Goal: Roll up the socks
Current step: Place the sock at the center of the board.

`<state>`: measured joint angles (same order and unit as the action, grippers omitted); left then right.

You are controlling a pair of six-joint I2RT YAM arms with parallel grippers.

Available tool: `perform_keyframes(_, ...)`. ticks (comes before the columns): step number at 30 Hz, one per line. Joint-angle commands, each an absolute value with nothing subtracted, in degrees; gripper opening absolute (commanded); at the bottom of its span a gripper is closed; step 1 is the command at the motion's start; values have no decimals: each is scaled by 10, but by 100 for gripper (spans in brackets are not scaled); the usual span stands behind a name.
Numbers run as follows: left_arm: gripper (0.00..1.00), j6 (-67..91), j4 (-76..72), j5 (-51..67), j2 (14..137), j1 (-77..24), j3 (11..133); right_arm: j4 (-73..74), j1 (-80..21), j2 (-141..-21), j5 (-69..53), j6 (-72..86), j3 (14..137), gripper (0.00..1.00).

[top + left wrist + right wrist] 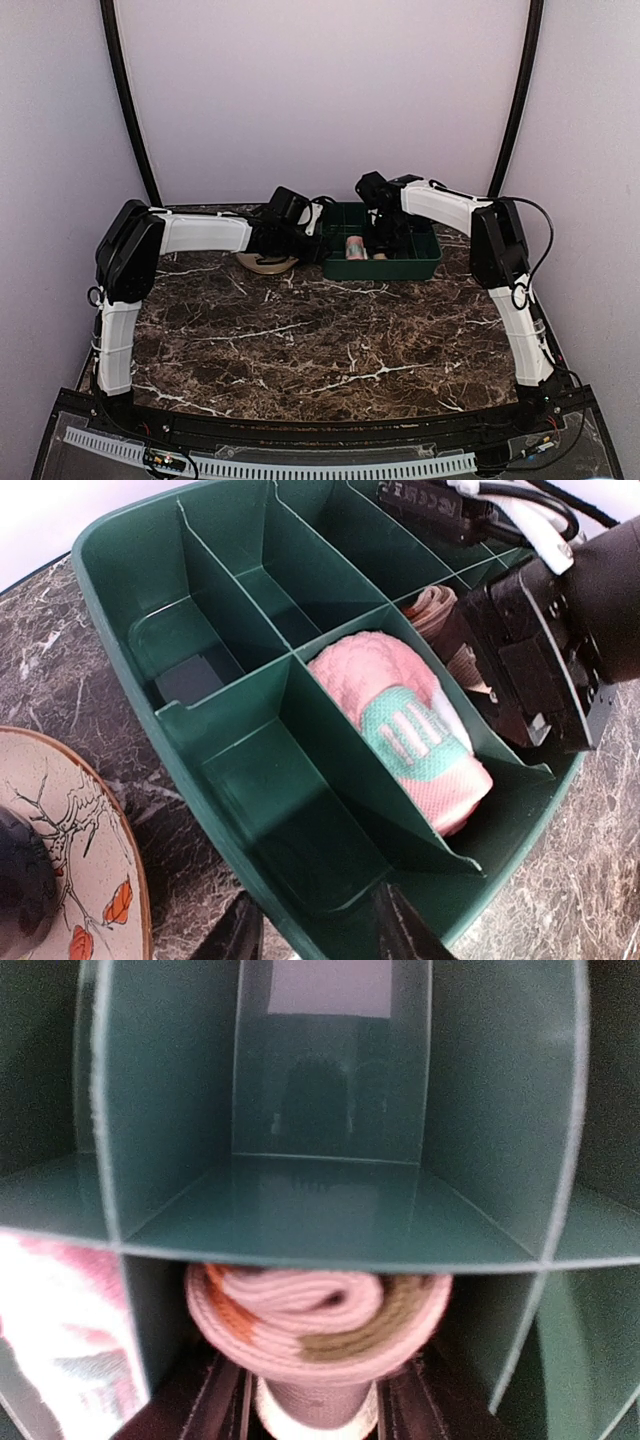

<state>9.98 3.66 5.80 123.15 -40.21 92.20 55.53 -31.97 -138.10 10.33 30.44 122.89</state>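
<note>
While left jaws gape, right jaws flank the striped sock (320, 1325).

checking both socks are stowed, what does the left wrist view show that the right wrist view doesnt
Only the left wrist view: the round tan coaster, the marble table, the right arm over the green tray, the pink sock as a full roll. Only the right wrist view: the striped sock end-on, flanked by the right gripper. Both: the green tray, the pink sock, part of the striped sock.
</note>
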Motion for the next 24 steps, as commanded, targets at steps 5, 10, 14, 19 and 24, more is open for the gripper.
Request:
perform_keyframes(5,41,88,44,71,1179,-417,919,539,-313,-1360,119,306,1228,43)
perform_keyframes(10,41,89,44,71,1176,-418,918,540,-313,-1358,119,307,1228,45)
perform_keyframes(14,41,90,42,70,1174,-419,917,540,-314,-1354,120,306,1225,47)
perform_keyframes(19,42,91,40,69,1171,-420,916,543,-314,-1344,125,306,1225,48)
perform_keyframes(24,43,92,39,67,1167,-422,917,543,-317,-1334,128,305,1221,48)
